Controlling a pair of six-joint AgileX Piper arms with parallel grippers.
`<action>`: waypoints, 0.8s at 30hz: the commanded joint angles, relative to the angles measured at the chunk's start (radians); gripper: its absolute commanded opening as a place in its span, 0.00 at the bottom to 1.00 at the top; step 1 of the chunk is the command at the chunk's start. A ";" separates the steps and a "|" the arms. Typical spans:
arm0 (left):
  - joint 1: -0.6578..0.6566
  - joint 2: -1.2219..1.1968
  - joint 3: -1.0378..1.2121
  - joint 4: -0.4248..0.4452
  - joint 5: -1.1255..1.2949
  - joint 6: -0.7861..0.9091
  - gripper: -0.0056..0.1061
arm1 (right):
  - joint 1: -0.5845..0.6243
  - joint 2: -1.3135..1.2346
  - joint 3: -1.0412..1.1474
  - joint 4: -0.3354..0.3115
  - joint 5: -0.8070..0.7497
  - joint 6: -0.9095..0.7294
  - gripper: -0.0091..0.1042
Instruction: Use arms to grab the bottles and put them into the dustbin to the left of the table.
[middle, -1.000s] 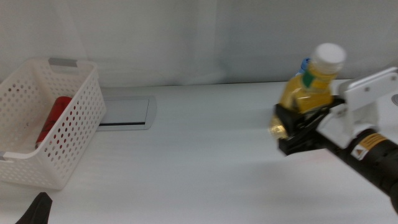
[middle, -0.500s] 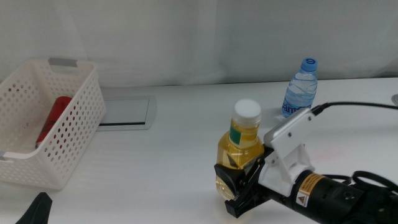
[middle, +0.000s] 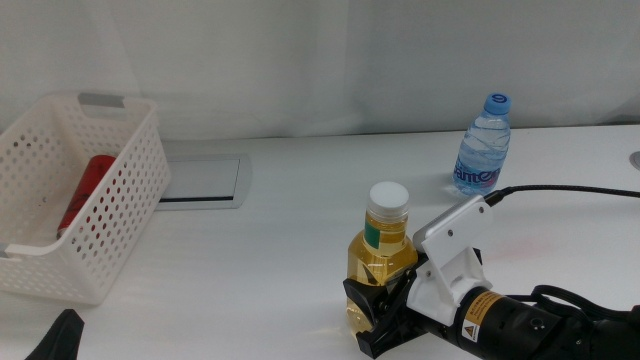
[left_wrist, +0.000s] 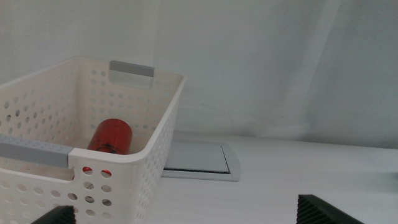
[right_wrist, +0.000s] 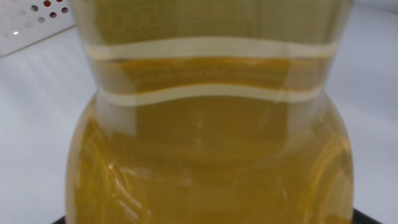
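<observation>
Right gripper (middle: 385, 305): fingers closed around the lower body of the yellow bottle (middle: 383, 262), upright, near the bench front.
Way to go: the dustbin (middle: 120, 200) lies far left.
Left gripper (left_wrist: 186, 214): nearer the dustbin, fingers wide, empty.

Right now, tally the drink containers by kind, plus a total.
Clear plastic water bottle with blue cap: 1, standing on the white tabletop.
Yellow-liquid bottle with white cap: 1, held in the right gripper.
Red drink can: 1, inside the white perforated basket.
Total: 3
</observation>
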 joint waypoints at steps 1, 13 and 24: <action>-0.007 -0.006 0.038 -0.010 -0.008 -0.002 0.88 | 0.000 -0.001 -0.015 -0.005 -0.067 0.000 0.06; -0.007 -0.006 0.038 -0.010 -0.057 0.030 0.88 | 0.000 0.006 -0.015 0.016 -0.013 0.000 0.94; -0.007 -0.006 0.038 -0.010 -0.121 0.024 0.88 | 0.000 -0.058 -0.015 0.016 0.064 -0.008 0.99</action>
